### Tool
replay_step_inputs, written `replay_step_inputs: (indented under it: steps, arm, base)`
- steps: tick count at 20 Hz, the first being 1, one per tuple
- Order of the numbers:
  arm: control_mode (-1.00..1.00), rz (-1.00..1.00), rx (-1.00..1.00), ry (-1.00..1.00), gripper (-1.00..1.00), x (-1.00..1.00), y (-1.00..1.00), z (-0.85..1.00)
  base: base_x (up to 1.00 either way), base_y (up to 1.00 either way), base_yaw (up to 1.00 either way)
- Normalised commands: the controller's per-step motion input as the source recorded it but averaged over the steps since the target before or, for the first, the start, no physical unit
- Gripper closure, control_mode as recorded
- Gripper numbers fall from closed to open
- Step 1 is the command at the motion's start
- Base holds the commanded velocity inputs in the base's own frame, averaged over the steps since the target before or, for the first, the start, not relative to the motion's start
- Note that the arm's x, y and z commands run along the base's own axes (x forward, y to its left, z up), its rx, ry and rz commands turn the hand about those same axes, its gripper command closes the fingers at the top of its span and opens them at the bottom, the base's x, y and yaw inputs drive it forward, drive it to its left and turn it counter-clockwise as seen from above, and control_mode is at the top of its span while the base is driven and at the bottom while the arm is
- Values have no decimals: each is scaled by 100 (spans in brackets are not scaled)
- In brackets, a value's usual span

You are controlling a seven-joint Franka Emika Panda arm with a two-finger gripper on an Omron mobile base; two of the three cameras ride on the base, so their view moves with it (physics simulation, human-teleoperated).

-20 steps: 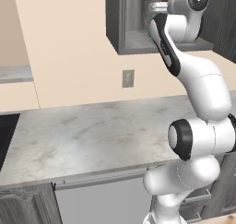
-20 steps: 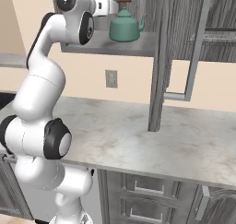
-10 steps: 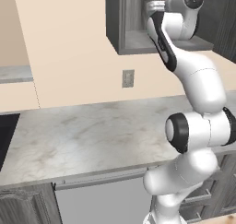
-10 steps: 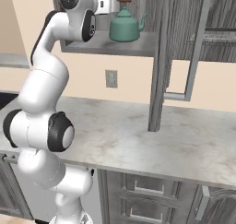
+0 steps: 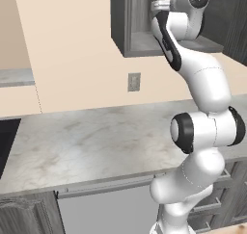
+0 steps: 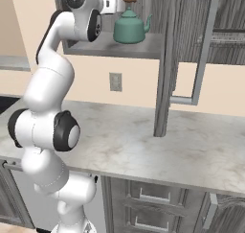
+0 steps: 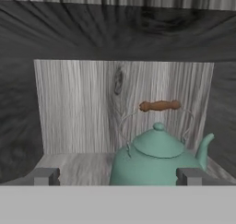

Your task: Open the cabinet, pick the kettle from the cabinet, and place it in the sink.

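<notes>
The hand [image 7: 117, 176] is spread wide with nothing between its two fingertips [image 7: 46, 176], level with the shelf and near one teal kettle [image 6: 130, 29] (spout away from the arm). The kettle stands upright inside the single open cabinet [image 6: 165, 59], above the marble tabletop [image 6: 191, 145].

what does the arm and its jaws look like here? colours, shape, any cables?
Arm: glossy white rounded shell segments, with black bands and black disc caps at the joints; no cables or markings visible. Gripper: small white hand with two short, blocky grey finger tips in the hand view.
</notes>
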Motion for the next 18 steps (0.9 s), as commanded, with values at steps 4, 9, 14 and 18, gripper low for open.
replay_step_inputs:
  steps: [4,9,14,18]
  arm:
    - [-100,0,2,0,-100,21,0,0]
    - [-100,0,4,0,-100,20,0,-3]
    - [-100,0,3,0,-100,22,0,-2]
    - [-100,0,2,0,-100,23,0,-1]
  base:
    - [0,0,0]
    - [0,0,0]
    - [0,0,0]
    - [0,0,0]
